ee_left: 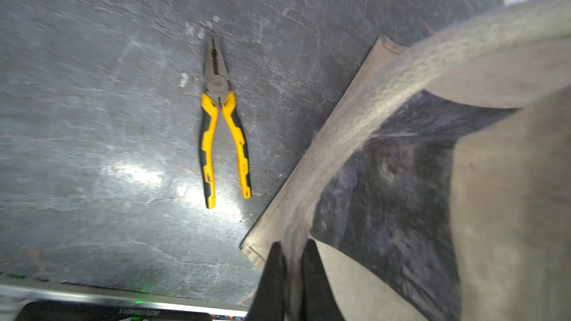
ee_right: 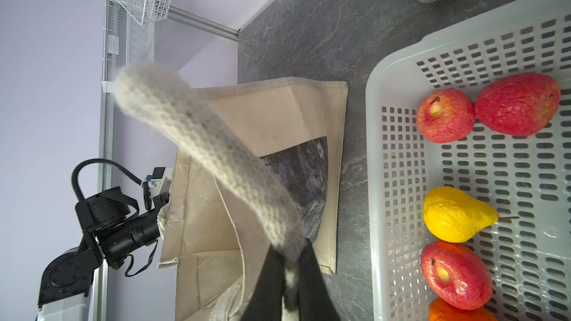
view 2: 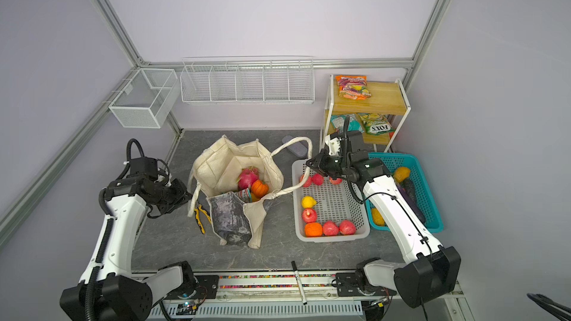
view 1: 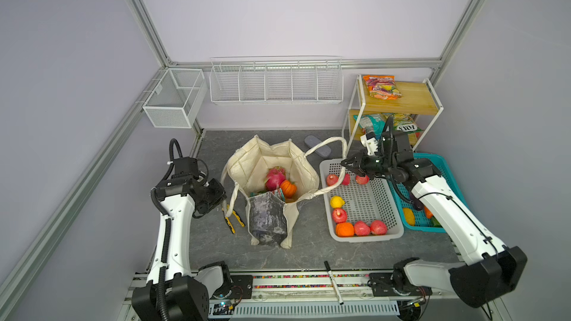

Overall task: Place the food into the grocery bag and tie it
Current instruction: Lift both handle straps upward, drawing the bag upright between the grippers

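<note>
The grocery bag (view 1: 272,159) (view 2: 228,162) stands open mid-table, its marbled panel (view 1: 267,217) facing the front. Inside lie a pink dragon fruit (view 1: 275,177), a small orange pumpkin (view 1: 288,188) and a teal packet (view 1: 276,194). My left gripper (ee_left: 292,248) (view 1: 227,203) is shut on the bag's left handle (ee_left: 355,118), low beside the bag. My right gripper (ee_right: 290,251) (view 1: 343,163) is shut on the right handle (ee_right: 200,137) (view 1: 330,142), holding the loop up over the white basket's far left corner. More food, red apples (ee_right: 445,115), an orange (view 1: 344,229) and a yellow pear (ee_right: 454,214), lies in that basket.
White perforated basket (view 1: 367,237) sits right of the bag, with a teal basket (view 1: 446,165) behind my right arm. Yellow pliers (ee_left: 221,125) (view 1: 231,222) lie left of the bag. A grey case (view 1: 316,145), a shelf (view 1: 411,100) with snack packets and a marker (view 1: 333,282) are nearby.
</note>
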